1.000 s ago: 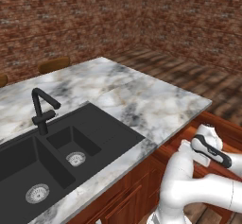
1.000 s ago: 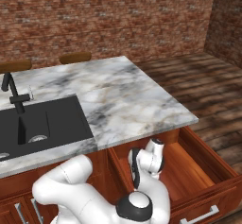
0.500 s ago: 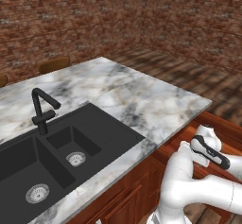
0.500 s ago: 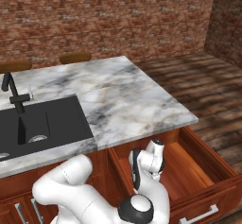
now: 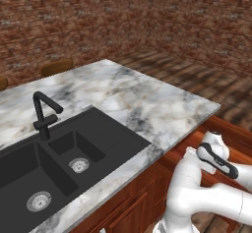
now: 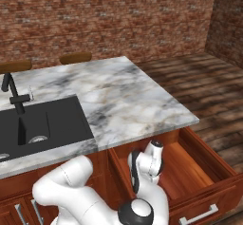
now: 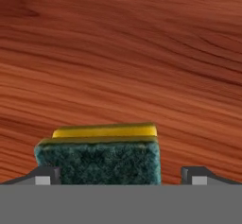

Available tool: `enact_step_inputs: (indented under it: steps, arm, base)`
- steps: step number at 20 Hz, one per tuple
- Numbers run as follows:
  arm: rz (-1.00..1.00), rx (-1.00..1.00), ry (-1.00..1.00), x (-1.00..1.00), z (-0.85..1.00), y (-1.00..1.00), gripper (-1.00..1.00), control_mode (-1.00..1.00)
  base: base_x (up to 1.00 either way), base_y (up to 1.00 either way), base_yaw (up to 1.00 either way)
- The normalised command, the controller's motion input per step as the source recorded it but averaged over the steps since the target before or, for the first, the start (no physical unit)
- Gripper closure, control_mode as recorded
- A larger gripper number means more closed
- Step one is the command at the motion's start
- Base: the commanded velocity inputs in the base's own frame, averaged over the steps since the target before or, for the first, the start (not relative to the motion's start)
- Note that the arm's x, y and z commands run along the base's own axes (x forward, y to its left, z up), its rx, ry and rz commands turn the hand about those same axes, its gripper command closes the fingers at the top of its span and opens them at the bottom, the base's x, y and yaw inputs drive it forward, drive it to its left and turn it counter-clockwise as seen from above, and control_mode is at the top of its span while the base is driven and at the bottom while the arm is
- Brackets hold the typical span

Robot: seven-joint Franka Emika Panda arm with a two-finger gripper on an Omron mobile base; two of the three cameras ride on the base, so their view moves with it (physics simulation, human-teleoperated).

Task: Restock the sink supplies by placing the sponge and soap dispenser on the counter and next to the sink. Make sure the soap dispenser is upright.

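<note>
In the hand view the sponge, dark green over a yellow layer, lies on the reddish wooden floor of an open drawer. My gripper is open, and the sponge sits between its two finger tips, a little nearer the left one, with a gap only on the right side. In the right base view my arm bends down into the drawer under the marble counter, and the hand hides the fingers. The black sink is set in the counter's left part. The soap dispenser is out of view.
A black faucet stands behind the double-basin sink. The marble counter stretches bare to the right of the sink. The pulled-out drawer's front panel and side walls surround my hand. Two chair backs show beyond the counter.
</note>
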Motion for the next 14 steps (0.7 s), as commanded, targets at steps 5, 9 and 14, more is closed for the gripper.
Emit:
enact_step_inputs:
  steps: [5,9,14]
  arm:
    - [0.00,0.00,-0.11,0.00,-0.20,0.10,-1.00,-1.00]
    - [0.00,0.00,-0.07,0.00,-0.33,0.19,1.00,-1.00]
    - [0.00,0.00,-0.04,0.00,-0.26,0.27,1.00,-1.00]
  base:
    - [0.00,0.00,0.00]
    - [0.00,0.00,0.00]
    - [0.00,0.00,0.00]
